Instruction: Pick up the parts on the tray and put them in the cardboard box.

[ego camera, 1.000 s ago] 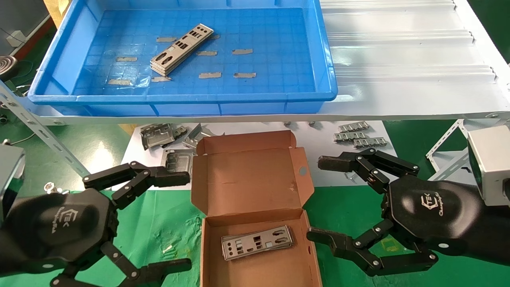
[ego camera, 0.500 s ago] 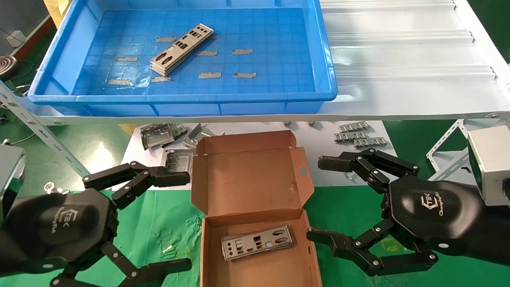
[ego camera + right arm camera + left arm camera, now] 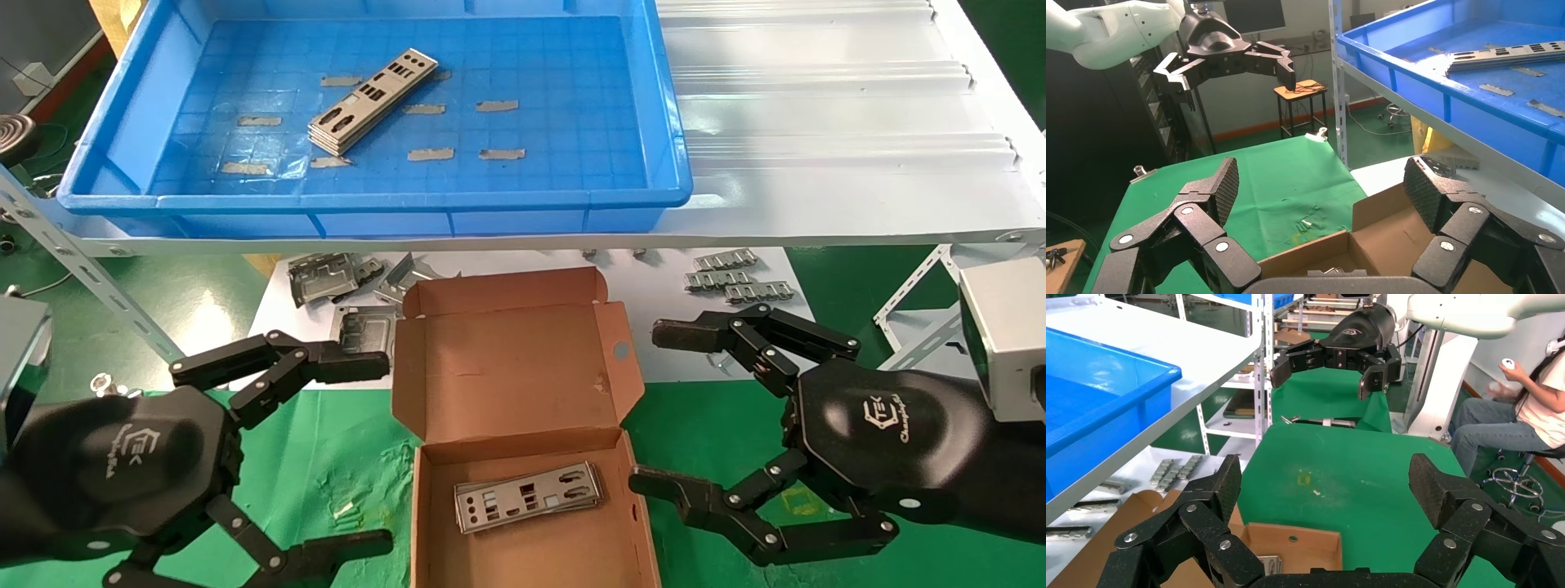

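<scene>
Green cloth covers the counter [image 3: 343,457] where the cardboard box [image 3: 523,539] already holds some parts [image 3: 527,496], while more parts [image 3: 372,100] wait in the tray [image 3: 368,200] (left gripper [image 3: 384,445] and right gripper [image 3: 645,408] both wide open, holding nothing).

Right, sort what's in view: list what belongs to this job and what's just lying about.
Job:
- parts stacked in the tray
- parts in the box
- cardboard box, lid open
- left gripper, open
- right gripper, open

Lying about:
- grey metal frames
- toothed silver strips
- white corrugated panel
- green mat
</scene>
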